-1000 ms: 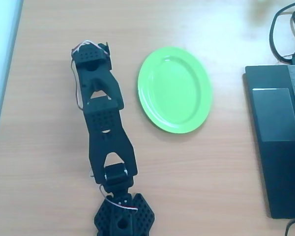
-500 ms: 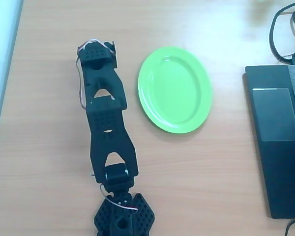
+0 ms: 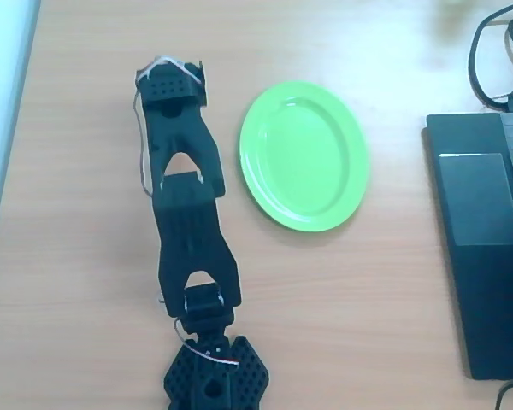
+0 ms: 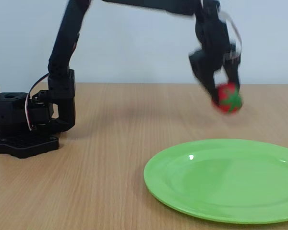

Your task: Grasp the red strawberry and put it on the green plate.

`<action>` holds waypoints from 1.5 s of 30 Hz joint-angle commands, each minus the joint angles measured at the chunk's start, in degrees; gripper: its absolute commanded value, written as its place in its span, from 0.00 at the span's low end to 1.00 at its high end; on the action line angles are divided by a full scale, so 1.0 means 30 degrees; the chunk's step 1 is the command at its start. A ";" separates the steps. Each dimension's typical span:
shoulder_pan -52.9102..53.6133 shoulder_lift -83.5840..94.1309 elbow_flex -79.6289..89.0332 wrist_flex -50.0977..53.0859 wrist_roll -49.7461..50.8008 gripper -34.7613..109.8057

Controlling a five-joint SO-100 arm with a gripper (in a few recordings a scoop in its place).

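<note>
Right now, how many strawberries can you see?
1: the red strawberry is held in the gripper, lifted off the table behind the green plate in the fixed view.

Red strawberry [image 4: 227,98] with green cap, lime-green plate [image 3: 304,155], black arm [image 3: 188,231], pale wood-grain table [image 3: 85,282].

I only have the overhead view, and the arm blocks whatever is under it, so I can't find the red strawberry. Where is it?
Observer: In the fixed view, the red strawberry sits between the fingers of the end effector, which is closed on it.
Operator: Is it off the table?
Observer: It looks raised above the table, though that part of the picture is blurred.
Operator: Is it over the green plate?
Observer: No. The green plate is bare, and in the fixed view the red strawberry hangs beyond the plate's far rim.
</note>
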 commanded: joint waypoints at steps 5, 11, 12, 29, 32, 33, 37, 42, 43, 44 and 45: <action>0.4307 0.7148 -0.0586 0.1436 0.1143 0.32; 1.0869 0.6914 0.0117 0.1113 0.2285 0.36; 1.1631 0.6211 0.0146 0.0967 0.2402 0.37; 1.1924 -0.3896 -0.2959 -0.0498 0.0146 0.44; 1.1221 -0.4189 -0.2988 0.0088 -0.0205 0.45; 1.1016 -0.4248 -0.2959 0.0322 -0.0381 0.45; 1.0225 -0.4482 -0.2988 0.1172 -0.0908 0.47; 0.9785 -0.4160 -0.2871 0.1260 -0.0908 0.54; 0.9697 -0.4014 -0.2812 0.1289 -0.0908 0.55; 0.9639 -0.3809 -0.2725 0.1377 -0.0908 0.57; 0.9580 -0.3516 -0.2666 0.1465 -0.0908 0.59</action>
